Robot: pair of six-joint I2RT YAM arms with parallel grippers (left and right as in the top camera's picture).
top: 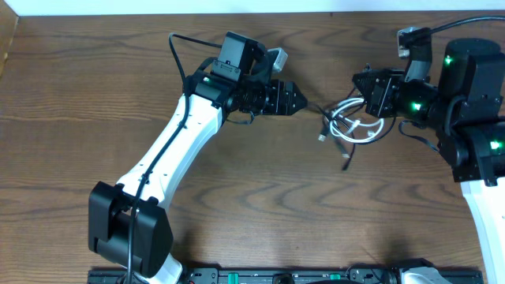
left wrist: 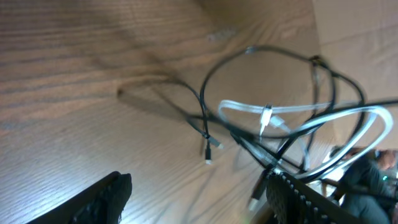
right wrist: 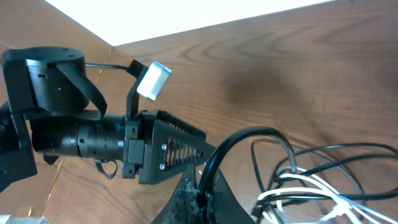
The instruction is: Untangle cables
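Observation:
The cables [top: 353, 125] hang in one tangle above the wooden table between my two grippers: thin black cords and a white cord [top: 364, 130] in overlapping loops. In the left wrist view the cables [left wrist: 292, 124] hang just ahead, with the white cord [left wrist: 336, 118] across them. My left gripper [left wrist: 199, 202] is open and empty; a plug end lies close to its right finger. It shows in the overhead view [top: 301, 101] just left of the tangle. My right gripper [right wrist: 200, 198] is shut on a black cable [right wrist: 236, 146] that arcs up from the tangle [right wrist: 311, 180]. It shows in the overhead view [top: 359, 85] at the tangle's upper edge.
The table's far edge [top: 237, 14] runs along the top. A loose black plug end [top: 345, 164] trails toward the front. The left gripper body [right wrist: 168, 149] sits close beside my right fingers. The arm bases stand at the front left [top: 130, 229] and the right [top: 481, 158].

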